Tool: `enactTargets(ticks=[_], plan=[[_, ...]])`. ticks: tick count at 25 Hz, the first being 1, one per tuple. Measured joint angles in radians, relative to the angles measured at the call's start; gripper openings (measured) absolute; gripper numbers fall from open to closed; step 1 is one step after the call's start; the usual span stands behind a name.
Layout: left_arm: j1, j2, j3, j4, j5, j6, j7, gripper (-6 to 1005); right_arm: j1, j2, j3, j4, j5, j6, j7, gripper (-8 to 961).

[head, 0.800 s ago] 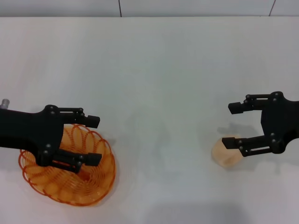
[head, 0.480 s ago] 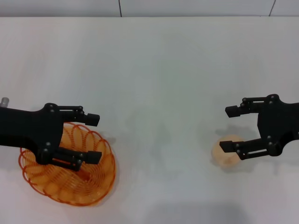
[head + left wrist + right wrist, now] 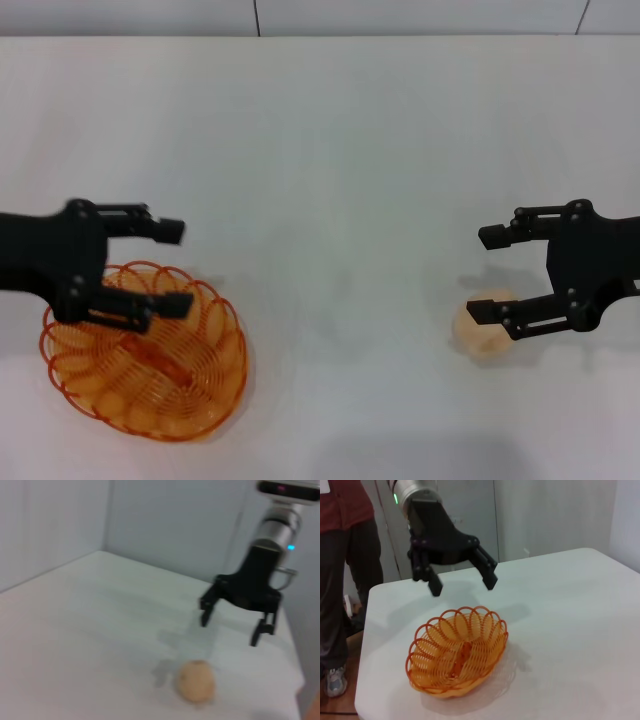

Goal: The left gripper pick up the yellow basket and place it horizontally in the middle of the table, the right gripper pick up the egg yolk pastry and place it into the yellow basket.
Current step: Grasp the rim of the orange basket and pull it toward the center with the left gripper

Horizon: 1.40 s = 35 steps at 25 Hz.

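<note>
The left gripper (image 3: 172, 265) hung open above the looped wire yellow basket (image 3: 145, 365) near the table's (image 3: 330, 150) front left corner. The right gripper (image 3: 488, 274), fingers spread, hovered by the smooth domed egg yolk pastry (image 3: 482, 326) near the right edge.

Probably a lab, plain white table (image 3: 350, 150), bare grey wall panels (image 3: 545, 515), bystander (image 3: 345, 555) watching

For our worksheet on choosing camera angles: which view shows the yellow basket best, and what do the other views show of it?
The right wrist view: the whole yellow basket shows, with its looped rim, under the open left gripper. The head view shows the basket from above, its far edge covered by the left gripper. The left wrist view shows only a sliver of orange at one corner.
</note>
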State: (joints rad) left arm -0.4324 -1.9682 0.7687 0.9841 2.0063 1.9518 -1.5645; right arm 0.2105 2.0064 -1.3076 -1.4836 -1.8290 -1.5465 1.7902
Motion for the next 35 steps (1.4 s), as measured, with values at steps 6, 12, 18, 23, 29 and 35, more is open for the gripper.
enactTargets(ticks=[6,12,18,23,29,35], plan=[[0.011,0.012,-0.074,0.098,0.069,-0.008,-0.137,890,0.001,0.001,0.001,0.000,0.000,0.003,0.000,800],[-0.009,0.032,-0.088,0.177,0.224,-0.005,-0.293,890,0.007,0.001,0.001,0.000,0.008,0.003,0.000,800],[-0.043,0.049,-0.094,0.209,0.360,-0.007,-0.398,889,0.009,0.002,0.001,-0.002,0.009,0.003,0.015,800],[-0.067,0.052,-0.096,0.202,0.463,-0.014,-0.449,889,0.012,0.002,0.001,-0.008,0.010,0.003,0.026,800],[-0.083,0.045,-0.096,0.190,0.537,-0.026,-0.511,888,0.022,0.003,0.001,-0.010,0.010,0.005,0.039,801],[-0.098,0.033,-0.089,0.123,0.602,-0.087,-0.555,888,0.024,0.003,0.001,-0.009,0.010,0.005,0.040,801]])
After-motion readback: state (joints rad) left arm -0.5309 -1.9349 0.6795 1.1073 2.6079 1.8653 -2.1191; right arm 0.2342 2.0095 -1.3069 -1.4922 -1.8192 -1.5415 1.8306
